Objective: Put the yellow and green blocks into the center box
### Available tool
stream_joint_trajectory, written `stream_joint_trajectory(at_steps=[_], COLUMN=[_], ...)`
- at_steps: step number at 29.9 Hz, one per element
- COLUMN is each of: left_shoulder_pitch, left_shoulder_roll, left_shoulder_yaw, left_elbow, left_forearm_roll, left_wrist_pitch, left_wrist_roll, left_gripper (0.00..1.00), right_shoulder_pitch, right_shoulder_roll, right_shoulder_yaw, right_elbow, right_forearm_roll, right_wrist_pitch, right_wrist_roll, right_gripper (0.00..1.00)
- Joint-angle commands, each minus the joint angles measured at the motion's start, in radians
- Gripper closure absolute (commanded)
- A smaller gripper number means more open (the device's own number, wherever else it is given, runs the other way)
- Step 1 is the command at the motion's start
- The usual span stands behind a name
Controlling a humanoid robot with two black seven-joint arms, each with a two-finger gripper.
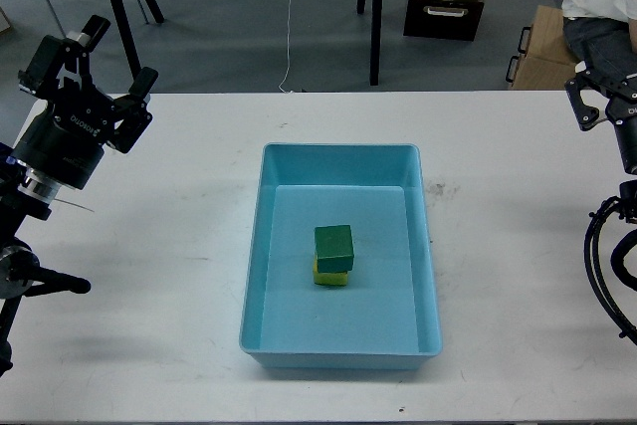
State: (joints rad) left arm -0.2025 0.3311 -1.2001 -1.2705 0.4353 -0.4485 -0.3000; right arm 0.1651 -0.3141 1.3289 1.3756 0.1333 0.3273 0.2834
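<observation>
Both cubes are sitting inside the light-blue tray near its middle — the green block is resting on top of the yellow block, mostly covering it. The left gripper is hanging over the white table with its fingers spread apart, holding nothing. The right gripper is at the frame edge — open and holding nothing.

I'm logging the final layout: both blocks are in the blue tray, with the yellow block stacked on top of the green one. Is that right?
Not quite. Both blocks are in the light-blue tray, but the order is reversed: the green block sits on top of the yellow block, which only peeks out beneath it. The head view shows this.
</observation>
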Motion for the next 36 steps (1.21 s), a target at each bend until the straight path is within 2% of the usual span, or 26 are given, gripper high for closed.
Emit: stream_joint_trajectory(at_steps=[1,4,9,14,19,24,28,33,36], left_shoulder_pitch=[0.069,0.096,0.147,0.212,0.218,0.224,0.225,0.227,0.229], left_shoulder_roll=[-0.018,-0.07,-0.162,-0.257,-0.261,-0.253,-0.256,-0.264,-0.264], left_shoulder_yaw=[0.042,0.051,0.048,0.051,0.051,0.051,0.051,0.051,0.051], left_elbow=[-0.038,-0.038,-0.04,-0.044,-0.055,-0.098,-0.112,-0.112,-0.112], left_forearm_roll=[-0.294,-0.403,-0.489,-0.529,-0.532,-0.533,-0.54,-0.586,-0.589], left_wrist_pitch=[0.004,0.011,0.03,0.041,0.034,0.042,0.045,0.048,0.048], left_wrist_roll=[0.004,0.007,0.006,0.013,0.015,0.016,0.018,0.05,0.05], left_gripper=[0.0,0.0,0.0,0.0,0.0,0.0,0.0,0.0,0.0], right_shoulder_pitch=[-0.064,-0.116,-0.196,-0.225,-0.228,-0.245,-0.251,-0.254,-0.254], right_shoulder_roll=[0.075,0.139,0.202,0.202,0.202,0.202,0.202,0.202,0.202], right_shoulder_yaw=[0.004,0.021,0.058,0.09,0.082,0.055,0.053,0.055,0.052], right_elbow=[0.017,0.017,0.042,0.072,0.074,0.071,0.069,0.063,0.063], right_forearm_roll=[0.069,0.103,0.16,0.195,0.189,0.175,0.177,0.177,0.177], right_wrist_pitch=[0.012,0.024,0.029,0.029,0.042,0.157,0.161,0.15,0.147], right_wrist_roll=[-0.071,-0.101,-0.105,-0.105,-0.104,-0.098,-0.095,-0.095,-0.095], right_gripper=[0.01,0.01,0.01,0.01,0.01,0.01,0.01,0.01,0.01])
